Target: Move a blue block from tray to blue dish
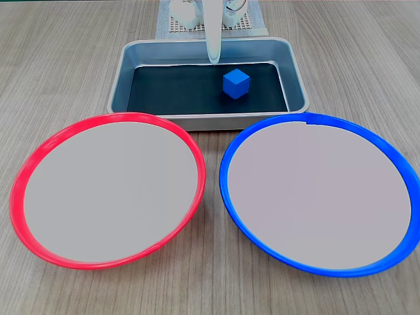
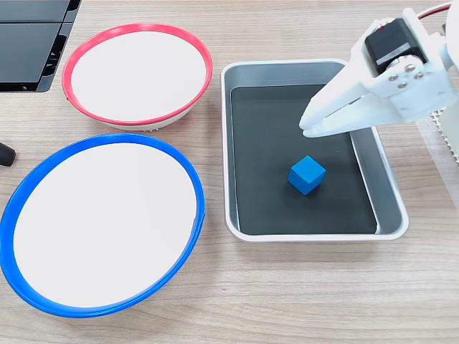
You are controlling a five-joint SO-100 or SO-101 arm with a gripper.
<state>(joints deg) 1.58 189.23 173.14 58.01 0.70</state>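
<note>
Red dish (image 1: pixel 108 190) at 9 o'clock, blue dish (image 1: pixel 319 193) at 3 on table (image 1: pixel 59 52). Tray (image 1: pixel 207 118) at 12, blue block (image 1: pixel 236 83) on its black floor. My jaws (image 2: pixel 305 126) nearly closed, empty, hovering above tray, apart from block.

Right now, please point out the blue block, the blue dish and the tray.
blue block (image 1: pixel 236 84): a fixed view, on its front face.
blue dish (image 2: pixel 188 179): a fixed view, on its blue rim, right side.
tray (image 2: pixel 391 208): a fixed view, on its metal rim, right side.
</note>
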